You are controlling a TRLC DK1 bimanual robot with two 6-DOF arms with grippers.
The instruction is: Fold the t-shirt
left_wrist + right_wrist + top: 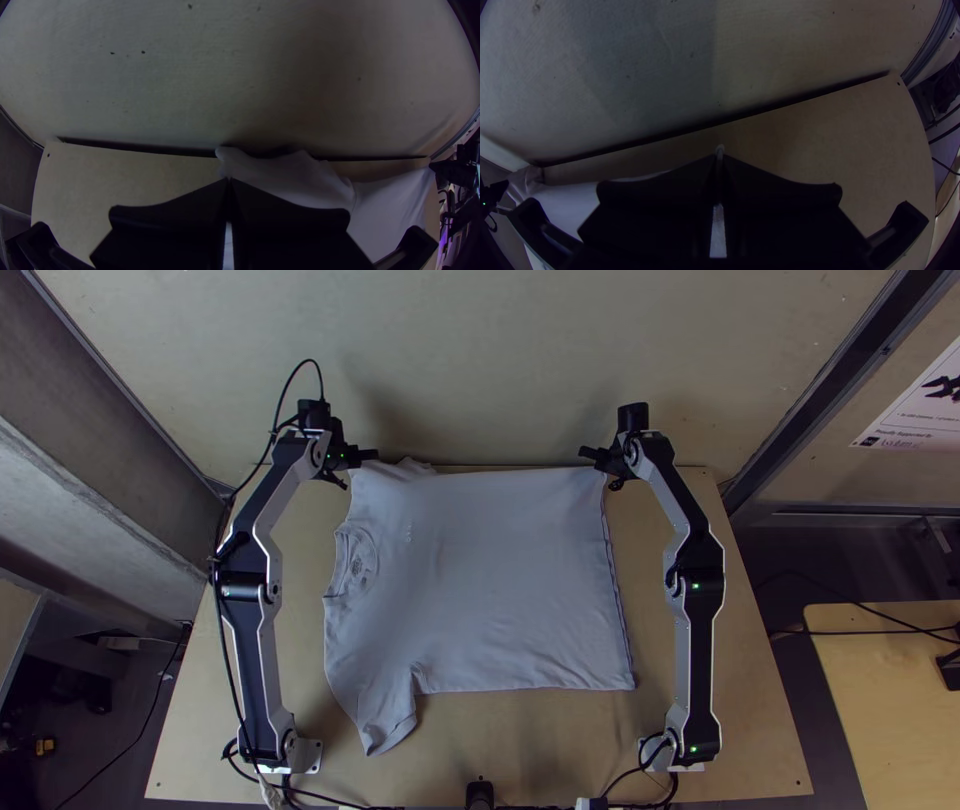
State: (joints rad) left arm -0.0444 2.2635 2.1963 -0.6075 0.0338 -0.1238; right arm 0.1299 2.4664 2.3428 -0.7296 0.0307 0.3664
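Though near, wall (480, 370) (pale) beyond t-shirt (480, 580)

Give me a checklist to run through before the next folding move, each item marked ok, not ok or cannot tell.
1. T-shirt body spread, no fold across it: ok.
2. Right pincer closed on the far hem corner: ok.
3. Left pincer closed on cloth by the far sleeve: ok.
4. Far sleeve smooth: not ok, rumpled.
5. Near sleeve clear of the left arm: ok.
6. Both grips firm enough to lift: cannot tell.
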